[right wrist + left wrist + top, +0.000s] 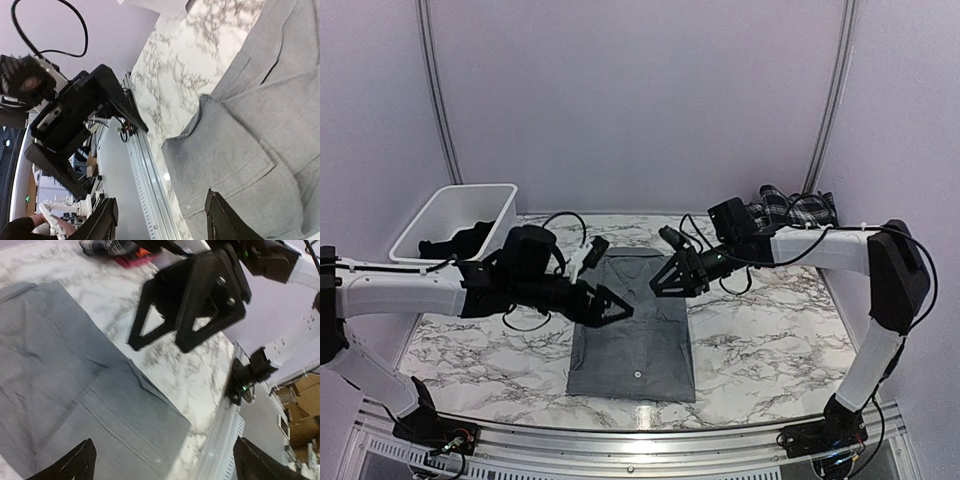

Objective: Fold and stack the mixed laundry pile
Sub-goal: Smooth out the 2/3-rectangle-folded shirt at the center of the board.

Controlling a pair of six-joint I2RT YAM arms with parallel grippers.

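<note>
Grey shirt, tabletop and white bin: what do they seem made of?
Grey shirt: woven cloth, matte, probably cotton; it creases and shows stitched seams. Tabletop: marble-look, grey veins on white, perhaps only a printed surface. White bin: smooth moulded plastic, likely.

Tables: one marble-patterned table point(770, 345).

Baskets: one white basket point(442, 212), at the far left corner.

Garments: four.
- One grey shirt point(635, 335), folded, mid-table toward the near edge.
- One black cloth point(460, 242), inside the basket.
- One plaid piece point(795, 208), at the far right corner.
- One red-pink piece point(134, 259), touching the plaid piece, seen only from the left wrist.

Robot arms: two, the left arm point(400, 290) and the right arm point(830, 245).
</note>
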